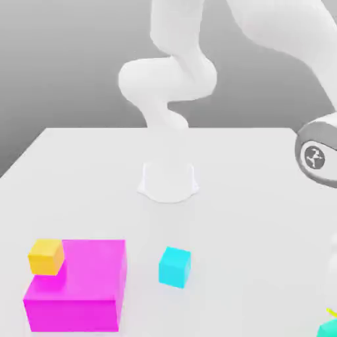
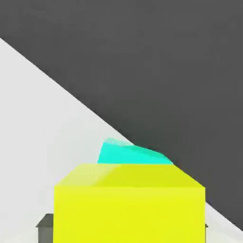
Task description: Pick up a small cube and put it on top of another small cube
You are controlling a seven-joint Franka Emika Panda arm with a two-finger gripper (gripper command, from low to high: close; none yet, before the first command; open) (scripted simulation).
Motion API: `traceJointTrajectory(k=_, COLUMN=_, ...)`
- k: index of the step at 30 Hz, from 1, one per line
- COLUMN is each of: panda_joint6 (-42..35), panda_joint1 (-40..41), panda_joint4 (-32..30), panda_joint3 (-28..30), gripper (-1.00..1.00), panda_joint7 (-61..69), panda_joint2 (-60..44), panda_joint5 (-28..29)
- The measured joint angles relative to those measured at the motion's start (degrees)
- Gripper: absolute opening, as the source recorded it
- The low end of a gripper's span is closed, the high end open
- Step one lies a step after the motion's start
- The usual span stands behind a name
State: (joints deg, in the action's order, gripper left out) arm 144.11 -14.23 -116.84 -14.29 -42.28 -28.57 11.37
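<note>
yellow cube: small bright yellow plain cube fills the hand view's lower middle, right up close
teal cube: small greenish-teal plain cube peeks out just behind it, looks touching
jaws: dark fingertip beside the yellow; can't tell if gripping
progress: looks stacked or nearly; letting go and backing off left

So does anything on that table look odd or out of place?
Mostly tidy, but the orange-yellow cube perches on a corner of the big magenta block, overhanging its edge. At the table's edge, the yellow cube sits skewed over the turquoise cube.
</note>
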Motion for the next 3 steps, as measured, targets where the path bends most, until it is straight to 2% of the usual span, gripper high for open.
traceJointTrajectory(k=3, panda_joint6=0.0, panda_joint1=0.0, panda_joint4=0.0, panda_joint3=0.0, gripper=1.00, panda_joint7=0.0, panda_joint2=0.0, panda_joint5=0.0)
